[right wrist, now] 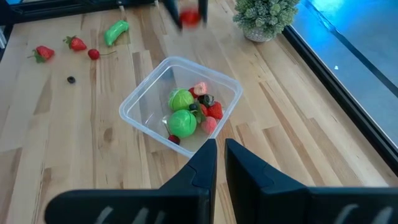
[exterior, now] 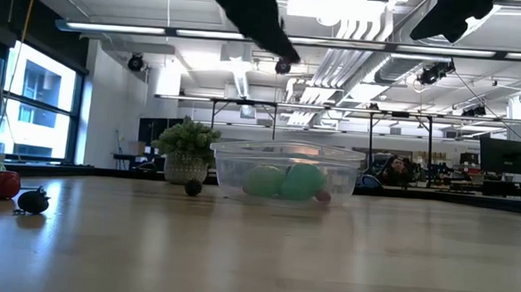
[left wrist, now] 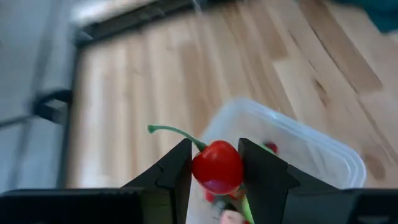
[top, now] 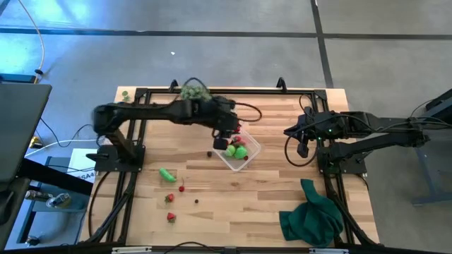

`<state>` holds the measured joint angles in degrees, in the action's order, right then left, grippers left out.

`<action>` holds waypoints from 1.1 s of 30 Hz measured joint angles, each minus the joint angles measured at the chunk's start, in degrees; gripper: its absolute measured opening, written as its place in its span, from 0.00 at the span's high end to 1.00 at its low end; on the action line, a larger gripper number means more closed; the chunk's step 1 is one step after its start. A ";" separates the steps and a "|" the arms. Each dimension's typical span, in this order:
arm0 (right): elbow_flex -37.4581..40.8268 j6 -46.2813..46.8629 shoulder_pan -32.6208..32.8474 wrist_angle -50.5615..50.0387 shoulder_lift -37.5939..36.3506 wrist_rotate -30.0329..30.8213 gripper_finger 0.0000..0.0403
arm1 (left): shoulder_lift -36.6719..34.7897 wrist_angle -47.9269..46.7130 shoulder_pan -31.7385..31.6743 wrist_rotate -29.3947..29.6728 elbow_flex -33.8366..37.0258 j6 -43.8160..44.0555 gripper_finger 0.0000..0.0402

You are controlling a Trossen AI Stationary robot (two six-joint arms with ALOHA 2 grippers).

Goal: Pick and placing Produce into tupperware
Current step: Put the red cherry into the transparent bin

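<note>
L gripper point(left wrist: 216, 171): above the tupperware's far-left edge, fingers point(left wrist: 171, 174) clamped on a red cherry point(left wrist: 217, 167) w/ green stem; the cherry is held in the air, not yet in the box.
R gripper point(right wrist: 221, 155): parked at right side of table, well apart from the box, pointing toward it; fingers nearly together, holding nothing.
Tupperware point(top: 250, 147): clear, squarish, mid-table, slightly right of centre, flat on the wood.
Inside tupperware: two round green pieces point(right wrist: 181, 111) side by side, several small red pieces point(right wrist: 213, 111), a dark bit betw. them; all toward one side of the box.
Loose produce, left of box: oblong green piece point(top: 167, 174), red berry w/ stem point(top: 181, 188) just beside it, two strawberries point(top: 170, 207) nearer the near edge, tiny dark berry point(top: 196, 200) close by, another dark one point(top: 210, 153) just left of the box.
Table point(top: 282, 204): light wood planks.
Potted plant point(right wrist: 264, 14): pale green, bushy, at far edge of table, behind L arm.
Cloth point(top: 314, 215): dark green, crumpled, near-right corner.
</note>
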<state>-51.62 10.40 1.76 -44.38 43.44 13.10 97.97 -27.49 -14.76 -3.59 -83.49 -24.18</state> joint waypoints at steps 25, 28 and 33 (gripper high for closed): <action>0.00 0.01 0.00 -0.02 -0.02 0.02 0.94 | 16.77 -4.04 0.08 -1.36 0.03 -2.82 0.72; 0.00 0.01 -0.01 -0.02 0.00 0.00 0.94 | 16.77 -4.61 0.14 -1.71 0.03 -3.60 0.72; 0.00 0.00 -0.01 -0.02 -0.02 0.02 0.94 | 16.77 -4.27 0.14 -2.17 0.03 -3.91 0.67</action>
<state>-51.62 10.40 1.75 -44.40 43.42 13.13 114.74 -31.76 -14.61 -5.76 -83.46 -28.10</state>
